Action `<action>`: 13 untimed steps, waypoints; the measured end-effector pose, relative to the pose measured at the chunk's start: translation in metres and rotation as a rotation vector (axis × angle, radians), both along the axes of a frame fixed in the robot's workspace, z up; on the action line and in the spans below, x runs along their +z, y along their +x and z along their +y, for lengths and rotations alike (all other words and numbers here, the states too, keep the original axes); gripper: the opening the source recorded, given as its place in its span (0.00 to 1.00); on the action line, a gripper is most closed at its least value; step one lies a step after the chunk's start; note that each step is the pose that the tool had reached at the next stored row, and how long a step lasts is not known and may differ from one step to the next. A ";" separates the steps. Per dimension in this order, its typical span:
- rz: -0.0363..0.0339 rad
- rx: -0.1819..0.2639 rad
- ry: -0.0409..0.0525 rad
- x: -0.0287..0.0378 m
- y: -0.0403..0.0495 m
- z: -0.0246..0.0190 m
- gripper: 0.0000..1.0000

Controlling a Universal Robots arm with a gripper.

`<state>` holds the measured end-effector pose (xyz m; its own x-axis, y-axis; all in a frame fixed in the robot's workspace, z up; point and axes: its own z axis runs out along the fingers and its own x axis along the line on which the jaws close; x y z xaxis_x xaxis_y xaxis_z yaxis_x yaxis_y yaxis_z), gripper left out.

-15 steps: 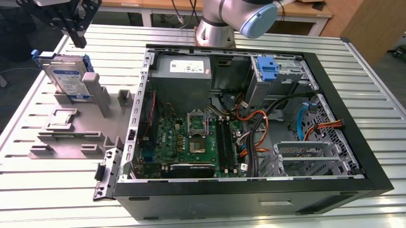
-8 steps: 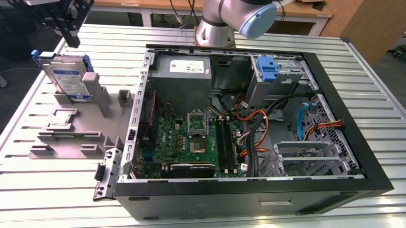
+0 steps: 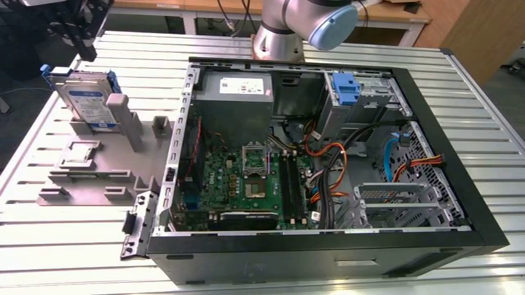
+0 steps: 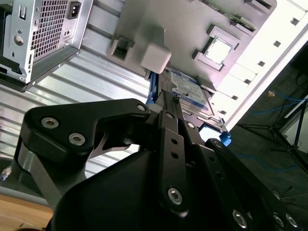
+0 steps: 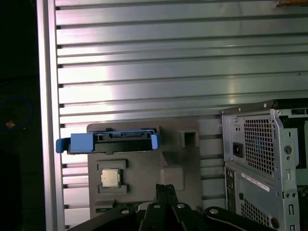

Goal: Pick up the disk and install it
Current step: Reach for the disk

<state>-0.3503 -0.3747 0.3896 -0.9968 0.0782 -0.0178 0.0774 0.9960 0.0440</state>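
**One disk upright in its holder, gripper hovering above**

In the exterior view the disk (image 3: 86, 101) stands on its short edge in a grey holder (image 3: 90, 178) on the worktop (image 3: 74, 246), at the exterior view's left. It is just beside the open computer case (image 3: 328, 153) but outside it. The gripper (image 3: 86, 52) hangs above the disk, apart from it and holding nothing. In the first wrist view its tips look pressed together, though the angle is poor enough that a thin gap cannot be ruled out.

The pick-up has not been made. The first wrist view looks down on the disk's narrow top edge, with a blue rail end at each side. A grey post (image 3: 119, 120) rises from the holder close against the disk's labelled face.

A clean grasp probably calls for:
- a spread wide enough to straddle the thin body;
- a straight descent centred between the blue rail ends;
- pads closing on the flat silver faces, not the plastic rails;
- a path clear of the post, so the disk is not tipped in its slot.
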 end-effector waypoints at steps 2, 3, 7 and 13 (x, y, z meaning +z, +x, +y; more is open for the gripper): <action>0.0000 0.000 0.0000 -0.0001 -0.0021 0.0000 0.10; 0.0000 0.000 0.0000 -0.0001 -0.0031 0.0000 0.10; 0.0001 0.000 -0.0001 -0.0002 -0.0068 0.0000 0.10; 0.0000 0.000 0.0000 -0.0002 -0.0076 0.0000 0.10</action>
